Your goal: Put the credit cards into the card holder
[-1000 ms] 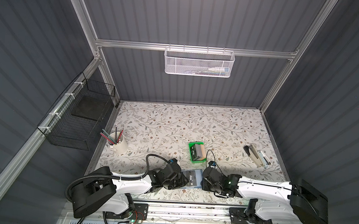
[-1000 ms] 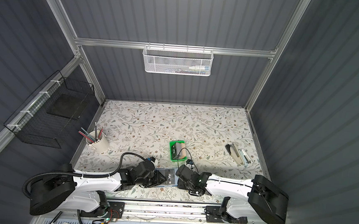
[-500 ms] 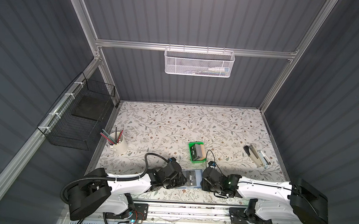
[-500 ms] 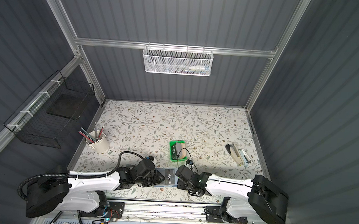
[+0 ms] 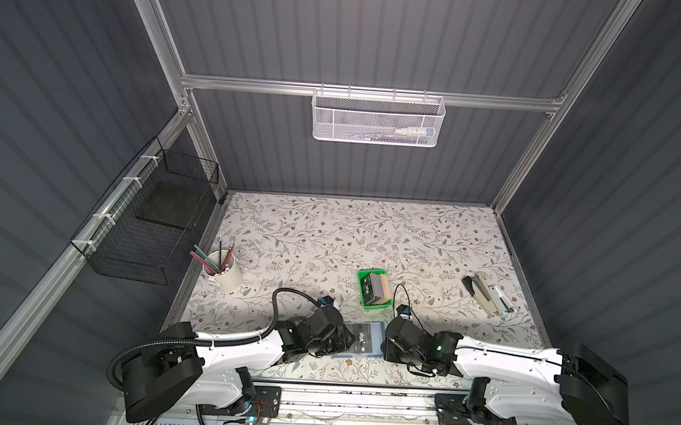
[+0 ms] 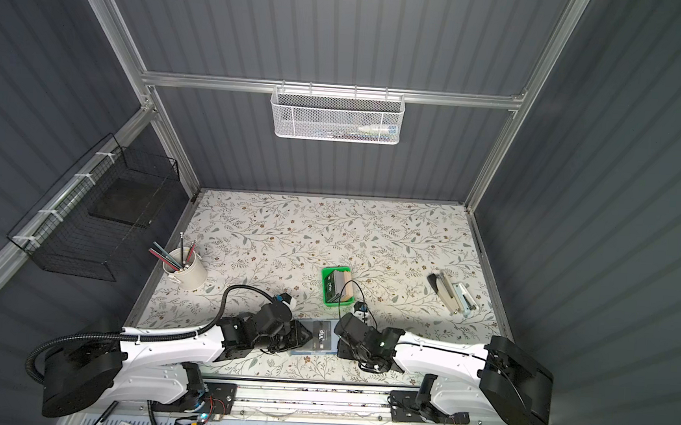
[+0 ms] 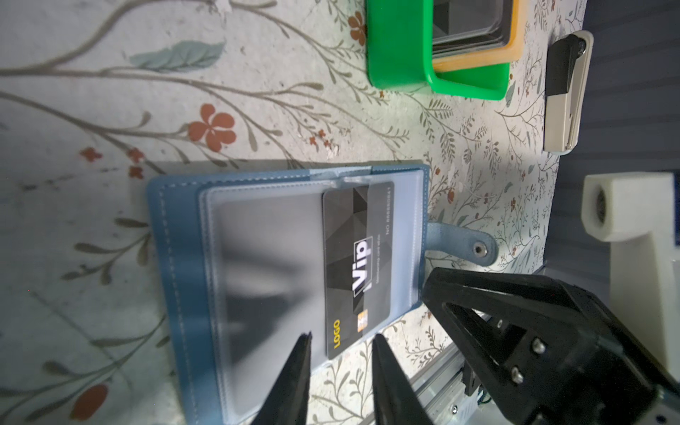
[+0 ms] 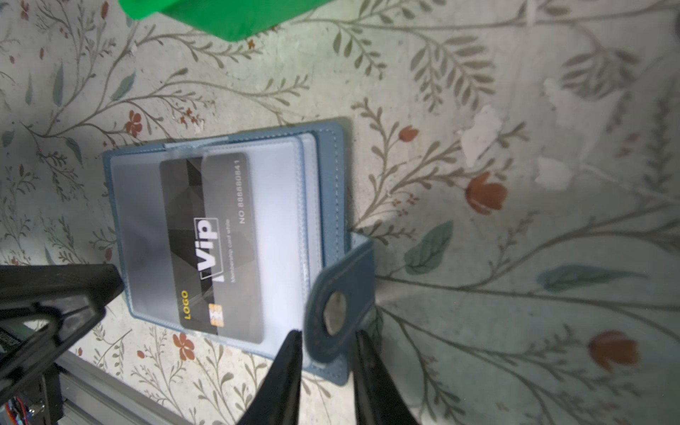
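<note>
Left hand (image 7: 342, 336), parted, sits over card holder's (image 7: 176, 257) edge; right hand (image 8: 327, 333) straddles its tab (image 8: 342, 279), grip unclear.

A pencil cup (image 5: 224, 277) stands at left, a green tray (image 5: 362, 289) near the middle. At right lies what looks like a stapler (image 5: 484, 299).

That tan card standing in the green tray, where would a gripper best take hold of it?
By its top edge, coming straight down. The tan card stands on edge at the end of the stack in the green tray and rises above the rim, so probably only that edge is free; fingers pinch its two flat faces.
</note>
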Robot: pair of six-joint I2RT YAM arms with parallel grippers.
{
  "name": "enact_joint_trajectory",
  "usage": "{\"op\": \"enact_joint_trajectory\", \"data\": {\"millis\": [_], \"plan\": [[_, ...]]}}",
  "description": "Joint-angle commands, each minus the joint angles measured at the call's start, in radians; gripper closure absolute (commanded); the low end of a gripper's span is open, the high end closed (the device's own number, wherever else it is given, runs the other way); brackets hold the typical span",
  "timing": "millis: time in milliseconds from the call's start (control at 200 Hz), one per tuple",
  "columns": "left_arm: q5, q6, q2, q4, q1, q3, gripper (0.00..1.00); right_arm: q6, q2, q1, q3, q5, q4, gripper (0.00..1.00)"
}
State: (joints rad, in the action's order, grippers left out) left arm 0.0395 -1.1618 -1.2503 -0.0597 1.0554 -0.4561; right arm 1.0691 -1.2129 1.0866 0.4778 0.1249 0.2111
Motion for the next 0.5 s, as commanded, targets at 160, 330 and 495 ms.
{"op": "enact_joint_trajectory", "data": {"millis": [160, 330, 495], "plan": [[-0.009, 0.023, -0.011, -0.004, 0.008, 0.003, 0.7, -0.006, 0.017, 0.003, -0.009, 0.033, 0.036, 0.74], [-0.001, 0.019, -0.031, -0.014, 0.008, -0.004, 0.71, -0.006, -0.003, 0.002, -0.011, 0.025, 0.021, 0.76], [0.0, 0.014, -0.043, -0.028, 0.011, -0.001, 0.71, -0.003, -0.022, 0.002, -0.013, 0.016, 0.013, 0.79]]}}
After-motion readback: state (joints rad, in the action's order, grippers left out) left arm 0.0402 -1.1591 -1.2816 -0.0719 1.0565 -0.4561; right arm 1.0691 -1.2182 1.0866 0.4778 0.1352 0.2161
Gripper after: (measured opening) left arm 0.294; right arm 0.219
